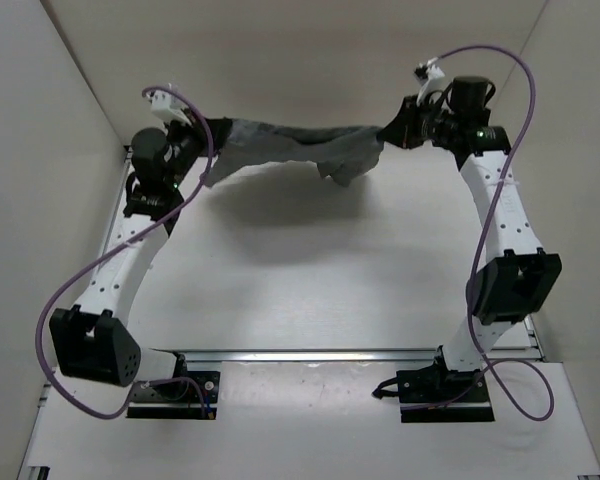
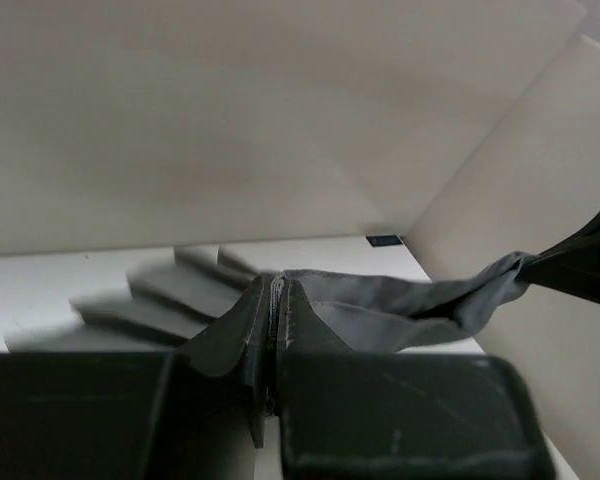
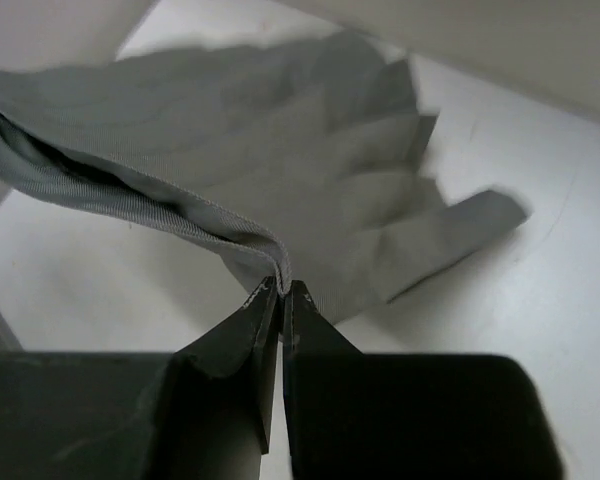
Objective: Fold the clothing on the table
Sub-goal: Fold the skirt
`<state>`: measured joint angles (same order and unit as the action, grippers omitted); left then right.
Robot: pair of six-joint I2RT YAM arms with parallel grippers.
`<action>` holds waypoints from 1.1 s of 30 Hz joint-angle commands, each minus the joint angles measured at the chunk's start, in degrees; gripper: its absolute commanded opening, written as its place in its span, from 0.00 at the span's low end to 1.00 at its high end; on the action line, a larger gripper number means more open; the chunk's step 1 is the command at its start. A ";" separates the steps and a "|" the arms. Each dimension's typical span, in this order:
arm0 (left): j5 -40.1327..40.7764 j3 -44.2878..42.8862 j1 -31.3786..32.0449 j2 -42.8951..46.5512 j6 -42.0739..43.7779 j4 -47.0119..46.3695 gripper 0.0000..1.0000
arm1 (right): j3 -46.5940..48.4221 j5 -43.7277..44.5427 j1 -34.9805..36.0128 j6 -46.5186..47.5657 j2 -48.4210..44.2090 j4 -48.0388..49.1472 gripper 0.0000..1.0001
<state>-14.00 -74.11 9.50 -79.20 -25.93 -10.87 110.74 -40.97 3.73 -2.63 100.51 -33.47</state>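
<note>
Left arm base point(image 1: 175, 392): bolted at the near edge of the table point(image 1: 310, 290), on the left of the top view
Right arm base point(image 1: 445, 390): bolted at the same near edge, well apart from the left one
Purple cables point(image 1: 80, 290): one loops loosely beside each arm, from base towards wrist
Table surface: white and flat; a soft shadow point(image 1: 280, 235) lies on it beneath the clothing
Left gripper point(image 1: 205, 135): reaches over the far left part of the table; in its wrist view the left gripper point(image 2: 273, 300) has its jaws closed on a folded seam of fabric, which holds them slightly apart
Right gripper point(image 1: 395, 130): reaches over the far right part of the table, level with the left one; in its wrist view the right gripper point(image 3: 283, 295) pinches a hemmed edge of the fabric at its very tips
Clothing point(image 1: 290, 145): dark grey, strung between the two grippers as a sagging band, one end in each, hanging above the table and not lying on it
Clothing at left wrist point(image 2: 380, 300): runs from the jaws off to the right as a twisted strip; its loose part on the left is blurred
Clothing at right wrist point(image 3: 280, 170): fans up and away from the fingertips, with the table below it
Walls point(image 1: 310, 50): plain pale panels close off the far side and both flanks
</note>
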 commanded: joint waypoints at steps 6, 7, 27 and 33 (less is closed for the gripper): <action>6.25 35.21 4.12 17.64 -5.68 -0.20 0.00 | -41.45 2.12 3.47 -0.17 -17.35 12.36 0.01; 6.44 37.61 4.65 18.98 -6.58 -0.11 0.00 | -47.05 2.65 3.92 -0.44 -20.24 12.55 0.00; 10.56 38.26 5.02 22.27 -7.64 7.55 0.00 | -52.24 0.11 4.01 -8.43 -22.34 17.29 0.01; 13.03 29.38 2.29 -1.73 -7.29 -0.81 0.00 | -33.86 3.17 3.22 -10.11 3.43 21.69 0.00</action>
<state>-3.55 -42.04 13.50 -75.16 -33.82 -6.63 71.68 -39.40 7.99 -11.55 95.98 -16.21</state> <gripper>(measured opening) 0.135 0.009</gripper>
